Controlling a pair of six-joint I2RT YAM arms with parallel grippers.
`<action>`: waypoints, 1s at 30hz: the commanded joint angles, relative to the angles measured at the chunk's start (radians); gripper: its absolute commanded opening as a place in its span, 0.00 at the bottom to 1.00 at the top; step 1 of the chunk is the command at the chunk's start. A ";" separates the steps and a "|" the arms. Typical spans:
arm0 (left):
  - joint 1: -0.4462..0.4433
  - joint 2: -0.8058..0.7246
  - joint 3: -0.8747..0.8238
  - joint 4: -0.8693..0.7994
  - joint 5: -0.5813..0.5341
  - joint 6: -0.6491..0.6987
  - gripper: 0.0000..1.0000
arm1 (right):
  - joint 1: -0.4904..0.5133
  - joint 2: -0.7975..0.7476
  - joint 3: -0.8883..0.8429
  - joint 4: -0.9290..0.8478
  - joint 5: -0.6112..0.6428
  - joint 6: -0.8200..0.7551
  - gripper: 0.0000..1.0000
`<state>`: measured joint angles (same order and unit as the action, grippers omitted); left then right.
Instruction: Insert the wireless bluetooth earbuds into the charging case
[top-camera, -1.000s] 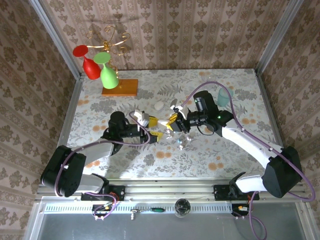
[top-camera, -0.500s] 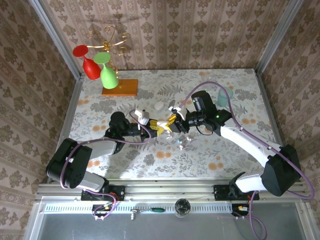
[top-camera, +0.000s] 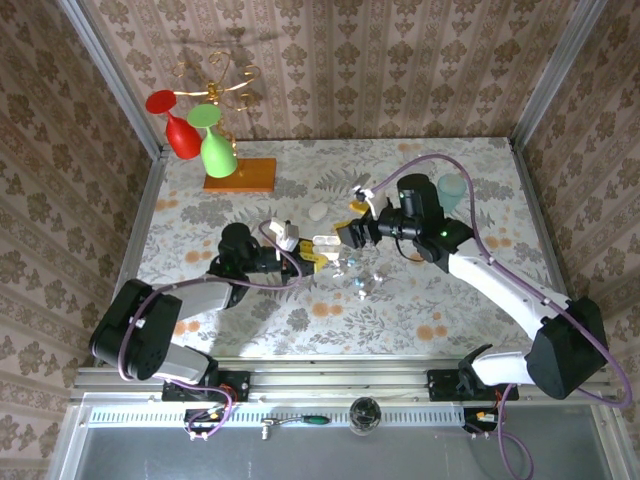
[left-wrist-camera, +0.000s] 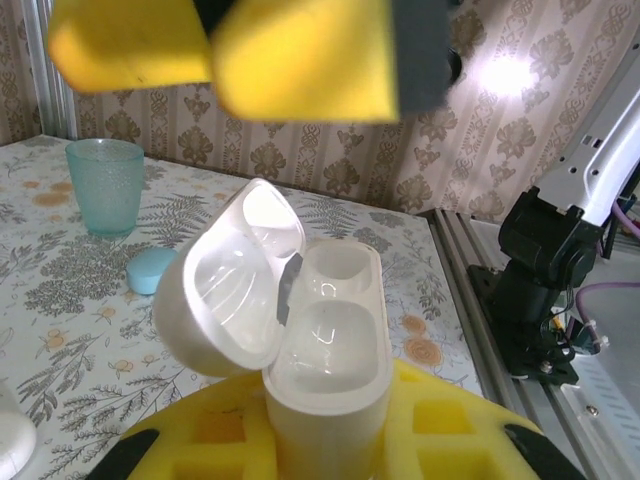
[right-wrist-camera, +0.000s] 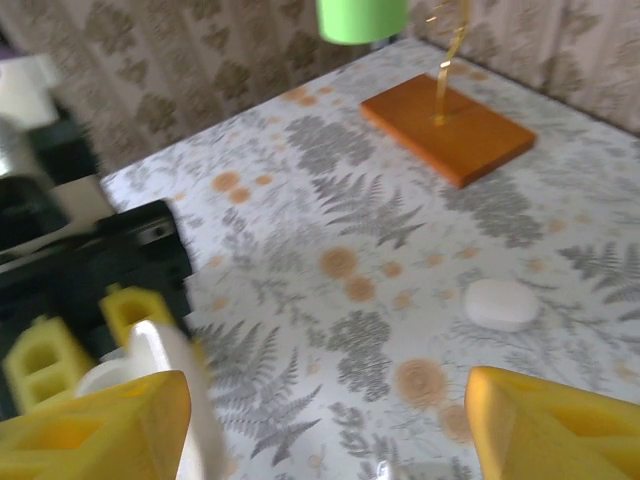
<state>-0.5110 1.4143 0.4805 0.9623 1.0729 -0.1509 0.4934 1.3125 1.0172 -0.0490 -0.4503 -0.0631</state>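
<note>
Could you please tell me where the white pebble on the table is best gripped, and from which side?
Grip the white pebble across its narrower width, coming straight down from above. It lies flat and low on the table, a smooth oval, so jaws from the side would likely find little to hold.

The right gripper (right-wrist-camera: 330, 425) is shown with its yellow fingertips (right-wrist-camera: 100, 425) set wide apart above the floral bench (right-wrist-camera: 330, 200). An orange wooden base (right-wrist-camera: 450, 135) and a white pebble-like item (right-wrist-camera: 505, 303) are located on the bench, well apart. A blurred white charging case (right-wrist-camera: 150, 365) is seen at the left gripper (right-wrist-camera: 90, 340).
</note>
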 joint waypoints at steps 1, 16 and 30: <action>0.005 -0.052 0.002 -0.065 -0.017 0.096 0.03 | -0.013 -0.041 -0.023 0.060 0.043 0.090 0.75; 0.086 -0.166 -0.122 -0.064 -0.241 0.233 0.03 | -0.122 -0.074 -0.189 0.020 0.128 0.462 0.85; 0.136 -0.178 -0.207 0.061 -0.298 0.164 0.02 | 0.046 0.364 0.096 -0.374 0.104 0.403 0.67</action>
<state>-0.3916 1.2560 0.2893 0.9539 0.7906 0.0383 0.4988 1.6291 1.0637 -0.3069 -0.3439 0.3492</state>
